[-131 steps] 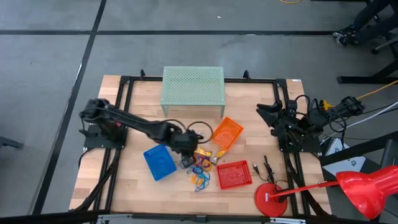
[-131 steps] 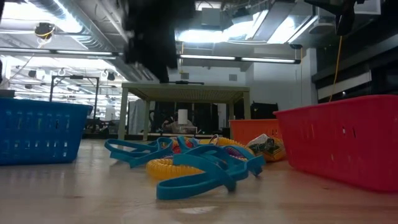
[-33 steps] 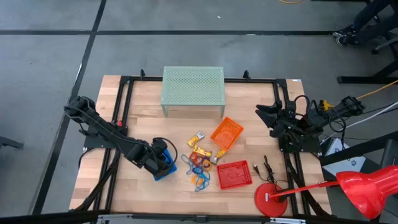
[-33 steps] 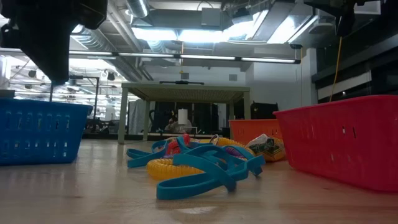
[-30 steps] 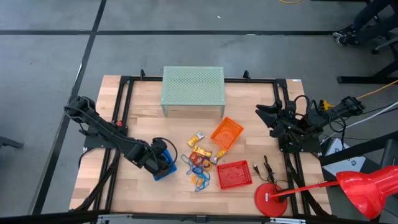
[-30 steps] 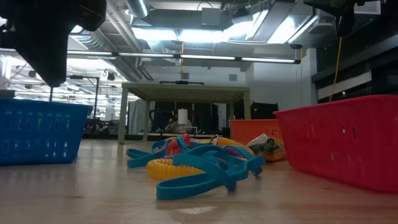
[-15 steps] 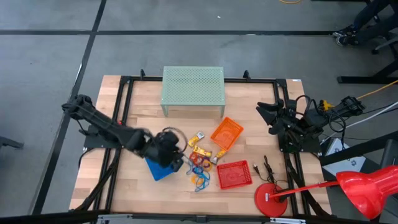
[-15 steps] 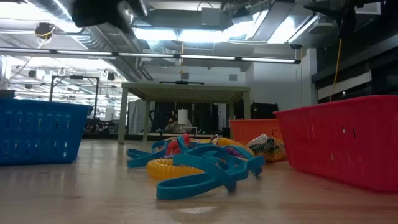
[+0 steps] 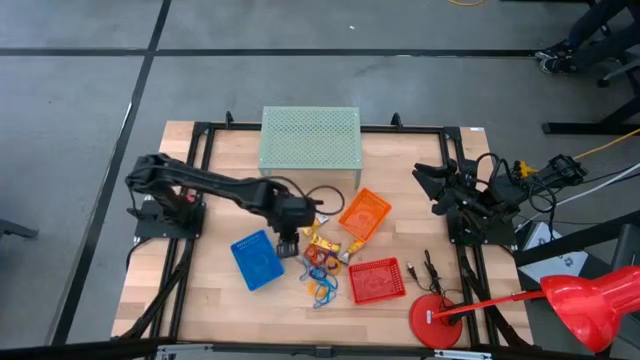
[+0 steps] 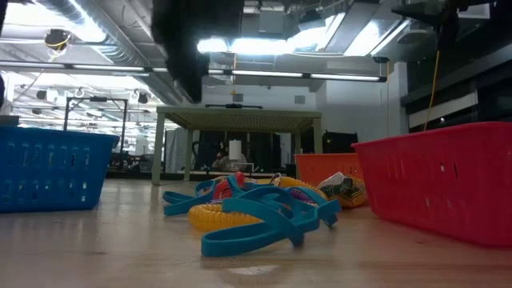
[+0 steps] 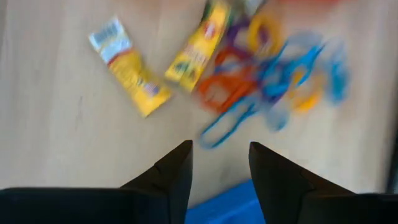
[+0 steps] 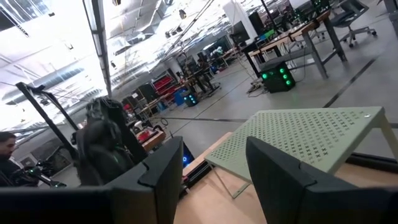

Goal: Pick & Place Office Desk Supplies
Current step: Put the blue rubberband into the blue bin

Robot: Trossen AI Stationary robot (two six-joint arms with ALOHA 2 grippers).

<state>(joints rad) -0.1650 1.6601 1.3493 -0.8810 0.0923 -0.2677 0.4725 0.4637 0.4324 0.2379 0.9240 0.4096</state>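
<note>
The left claw (image 9: 289, 243) has swung from the blue basket (image 9: 257, 261) toward the middle, open and empty. The loops (image 9: 320, 262) lie just right of it, nearer this arm.

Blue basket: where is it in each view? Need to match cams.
High view: blue basket lies on the table left of the loop pile, below the left gripper.
Low view: it stands at the far left edge, left of the pile.
Left wrist view: only a blue corner shows beside the open fingers.
Right wrist view: not in it.
Shared landmark: the loop pile.
</note>
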